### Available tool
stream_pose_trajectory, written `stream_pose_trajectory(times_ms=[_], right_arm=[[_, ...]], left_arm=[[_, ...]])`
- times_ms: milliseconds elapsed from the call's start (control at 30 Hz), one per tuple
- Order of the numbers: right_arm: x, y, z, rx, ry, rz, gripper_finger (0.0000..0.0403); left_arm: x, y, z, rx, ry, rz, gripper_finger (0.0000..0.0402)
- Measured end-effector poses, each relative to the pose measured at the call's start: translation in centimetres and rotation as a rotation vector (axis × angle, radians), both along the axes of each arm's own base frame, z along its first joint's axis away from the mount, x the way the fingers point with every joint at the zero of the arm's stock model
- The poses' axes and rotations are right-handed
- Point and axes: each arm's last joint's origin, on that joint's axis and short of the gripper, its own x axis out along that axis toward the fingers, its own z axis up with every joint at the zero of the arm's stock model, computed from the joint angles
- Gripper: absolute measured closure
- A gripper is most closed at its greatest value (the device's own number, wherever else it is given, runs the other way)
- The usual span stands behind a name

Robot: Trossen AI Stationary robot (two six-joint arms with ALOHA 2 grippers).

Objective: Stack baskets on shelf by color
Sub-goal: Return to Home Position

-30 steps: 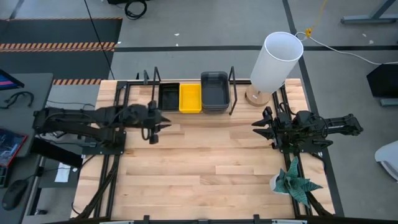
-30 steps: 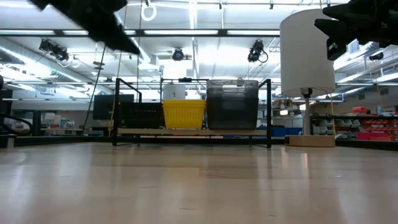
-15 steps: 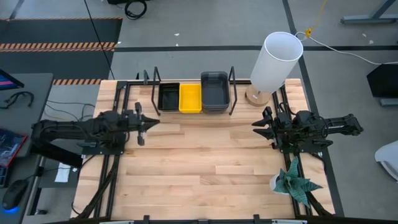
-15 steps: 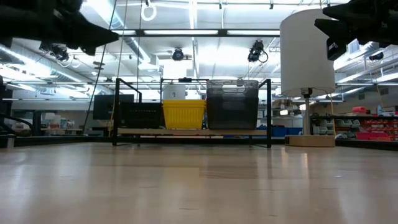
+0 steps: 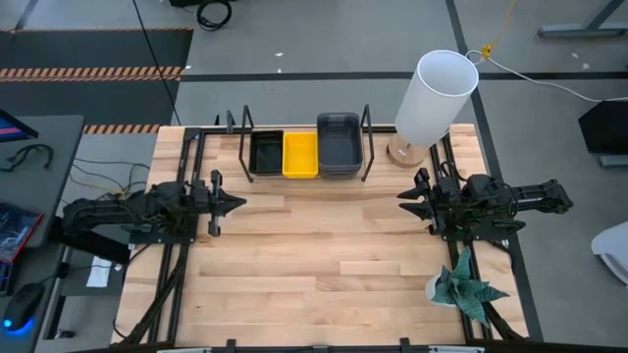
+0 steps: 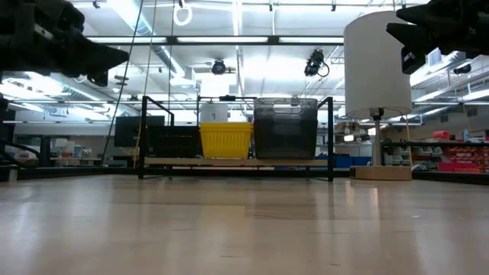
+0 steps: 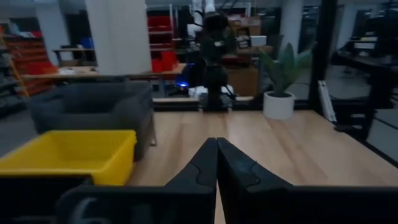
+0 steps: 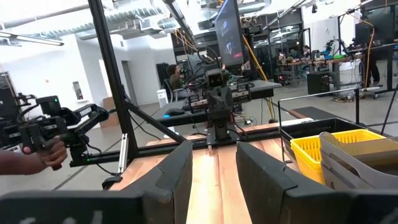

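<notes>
The shelf (image 5: 304, 176) stands along the table's far edge, a light board (image 6: 237, 162) between black wire uprights. On it, side by side on their bottoms, sit a black mesh basket (image 5: 266, 153), a yellow one (image 5: 300, 154) and a taller dark grey one (image 5: 339, 144). My left gripper (image 5: 235, 204) hovers shut over the table's left part, near of the black basket and apart from it. My right gripper (image 5: 407, 196) hovers open at the table's right. In the left wrist view the yellow basket (image 7: 68, 155) and the grey basket (image 7: 93, 112) lie ahead.
A tall white cylinder (image 5: 435, 98) on a wooden base stands at the far right corner, beside the shelf's right upright (image 5: 366, 147). A potted plant (image 5: 461, 284) sits at the near right. Bare tabletop (image 5: 324, 255) spreads between both arms. A person's hand (image 8: 31, 155) shows beyond the table.
My left arm has drawn back from in front of the black basket toward the table's left edge and slightly toward the near edge, and has levelled out from a downward tilt. The baskets and my right arm have stayed where they were.
</notes>
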Motion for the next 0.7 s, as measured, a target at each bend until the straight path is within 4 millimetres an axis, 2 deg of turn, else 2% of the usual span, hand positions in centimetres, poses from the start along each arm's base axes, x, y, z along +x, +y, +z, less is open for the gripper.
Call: stream_pose_trajectory(times_ms=[200,300,467,700], right_arm=[[0.0,0.0,0.0,0.000,0.000,0.000,0.0273],[0.0,0.0,0.0,0.000,0.000,0.000,0.0273],[0.0,0.0,0.0,0.000,0.000,0.000,0.0273],[0.0,0.0,0.0,0.000,0.000,0.000,0.0273]], left_arm=[[0.0,-0.3,-1.5,-0.036,0.039,-0.107,0.0393],[0.0,-0.3,-1.9,-0.111,0.086,-0.110,0.0382],[0.1,-0.3,-2.0,-0.338,0.085,-0.112,0.0368],[0.1,-0.3,-1.9,-0.367,0.078,-0.115,0.0373]])
